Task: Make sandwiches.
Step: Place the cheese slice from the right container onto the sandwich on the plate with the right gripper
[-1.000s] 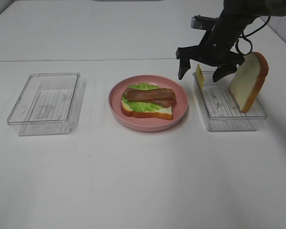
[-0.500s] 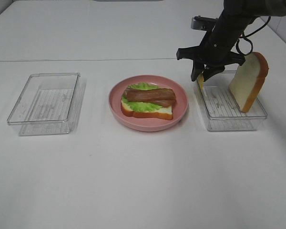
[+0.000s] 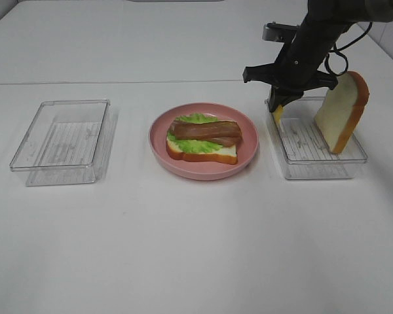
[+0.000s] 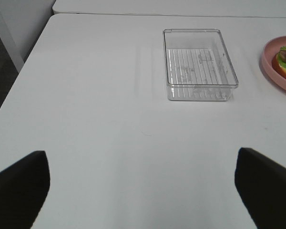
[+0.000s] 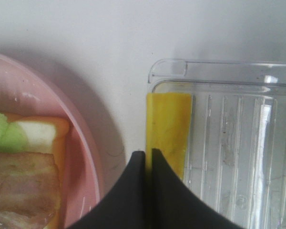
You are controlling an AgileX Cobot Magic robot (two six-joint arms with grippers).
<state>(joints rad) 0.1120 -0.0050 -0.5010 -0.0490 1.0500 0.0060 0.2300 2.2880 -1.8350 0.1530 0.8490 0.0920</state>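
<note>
**While the Right Gripper Clamps the Cheese: Station Status**

Although the high view omits the left gripper [image 4: 140,157], its wrist view shows the fingers [image 4: 19,186] spread wide, holding nothing, over bare table [image 3: 183,248] near the left tray [image 3: 60,139]. At centre, the sandwich [image 3: 203,139] lies on the pink plate [image 3: 247,140]. Its long axis runs left to right, with the bacon strips [image 3: 206,129] along it over the lettuce [image 3: 196,119]. Both wrist views cut the plate off.

The right gripper [image 3: 280,104] has its jaws drawn together on the cheese square [image 3: 277,116]. The cheese stands on edge against the left wall of the right tray [image 3: 321,163], its face running near to far. Only the right wrist view shows the fingertips meeting; the high view hides the cheese's upper part. At that tray's right side, a bread slice [image 3: 342,111] leans upright, rounded crust uppermost.
</note>
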